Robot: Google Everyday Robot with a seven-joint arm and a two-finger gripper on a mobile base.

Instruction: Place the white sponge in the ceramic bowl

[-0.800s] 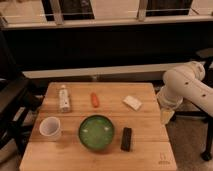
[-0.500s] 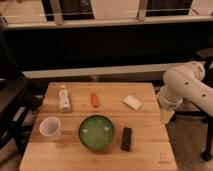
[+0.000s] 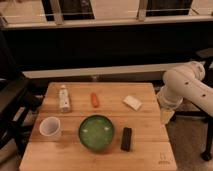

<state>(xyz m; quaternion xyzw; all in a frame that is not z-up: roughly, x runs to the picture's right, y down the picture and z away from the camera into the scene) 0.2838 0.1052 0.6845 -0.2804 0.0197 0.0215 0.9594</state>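
Observation:
The white sponge (image 3: pixel 132 102) lies flat on the wooden table (image 3: pixel 75 155), right of centre toward the back. The ceramic bowl (image 3: pixel 96 132), green inside with a dark rim, stands at the front middle and holds nothing. My white arm (image 3: pixel 186 86) comes in from the right. The gripper (image 3: pixel 167 116) hangs at the table's right edge, to the right of the sponge and apart from it, holding nothing I can see.
A carrot (image 3: pixel 94 100) lies left of the sponge. A small white bottle (image 3: pixel 64 98) lies at the back left. A white cup (image 3: pixel 50 128) stands front left. A black rectangular block (image 3: pixel 127 138) lies just right of the bowl. Dark chairs flank the table.

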